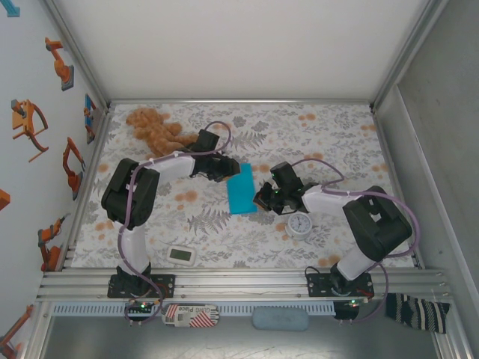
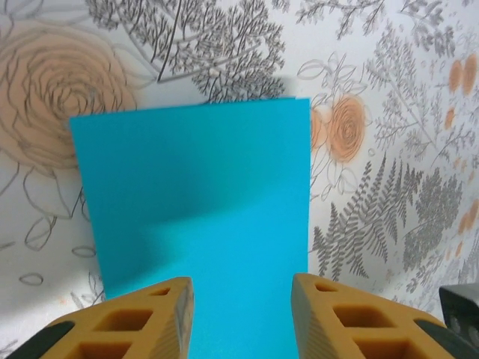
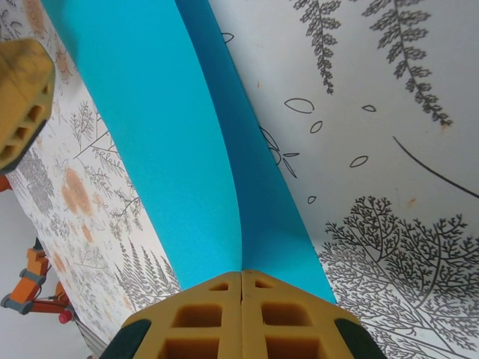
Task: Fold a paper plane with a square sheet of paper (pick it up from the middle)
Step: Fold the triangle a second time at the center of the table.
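One folded turquoise sheet of paper (image 1: 242, 189) is pinched above the table (image 1: 337, 127) by the closed right gripper (image 3: 241, 280). The left gripper (image 2: 241, 292) is held parted over it. One clock (image 1: 300, 225), one teddy bear (image 1: 153, 129) and one gadget (image 1: 182, 256) are counted.

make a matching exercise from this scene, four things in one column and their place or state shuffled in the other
Column one:
1 teddy bear
2 round white clock
3 folded turquoise paper
4 small white gadget

Column two:
A pinched by the shut right hand
B far left corner of the table
C left side, by the near edge
D right side, toward the near edge

Pairs: 1-B, 2-D, 3-A, 4-C
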Motion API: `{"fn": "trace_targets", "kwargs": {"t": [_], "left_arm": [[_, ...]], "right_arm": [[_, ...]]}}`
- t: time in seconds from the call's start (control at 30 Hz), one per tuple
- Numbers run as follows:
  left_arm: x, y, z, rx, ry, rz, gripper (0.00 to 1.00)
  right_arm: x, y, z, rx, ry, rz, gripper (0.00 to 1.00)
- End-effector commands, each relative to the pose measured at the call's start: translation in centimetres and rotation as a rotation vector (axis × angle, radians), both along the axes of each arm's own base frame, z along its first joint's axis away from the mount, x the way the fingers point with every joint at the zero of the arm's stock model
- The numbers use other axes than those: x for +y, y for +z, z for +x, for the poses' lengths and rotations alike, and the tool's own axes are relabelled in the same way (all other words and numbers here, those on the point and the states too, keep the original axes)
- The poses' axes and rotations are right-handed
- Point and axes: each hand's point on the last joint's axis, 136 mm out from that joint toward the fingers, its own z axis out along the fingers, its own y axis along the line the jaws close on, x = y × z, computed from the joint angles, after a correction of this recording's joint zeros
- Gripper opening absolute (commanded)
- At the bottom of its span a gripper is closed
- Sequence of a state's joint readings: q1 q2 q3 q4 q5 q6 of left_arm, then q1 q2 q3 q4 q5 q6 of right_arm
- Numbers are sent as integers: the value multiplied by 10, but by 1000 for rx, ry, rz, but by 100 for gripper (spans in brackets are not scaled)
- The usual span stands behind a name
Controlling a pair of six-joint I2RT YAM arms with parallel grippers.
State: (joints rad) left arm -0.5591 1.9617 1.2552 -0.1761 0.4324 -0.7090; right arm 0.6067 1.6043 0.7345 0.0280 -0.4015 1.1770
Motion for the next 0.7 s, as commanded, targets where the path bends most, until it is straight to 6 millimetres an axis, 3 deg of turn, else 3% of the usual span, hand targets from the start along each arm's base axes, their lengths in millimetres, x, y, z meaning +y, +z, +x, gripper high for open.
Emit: {"fn": "trace_targets", "kwargs": {"t": [0.0,0.23,0.67], "left_arm": [[5,-15,2,10,-26,49,38],[9,-39,-3,66,-33,91,36],[9,-44,-5,56,-47,83,36]], "right_arm": [[5,7,6,-28,17,-7,0],[13,16,14,-49,14,26,0],[48,19,29,-54,64,77,0]]}}
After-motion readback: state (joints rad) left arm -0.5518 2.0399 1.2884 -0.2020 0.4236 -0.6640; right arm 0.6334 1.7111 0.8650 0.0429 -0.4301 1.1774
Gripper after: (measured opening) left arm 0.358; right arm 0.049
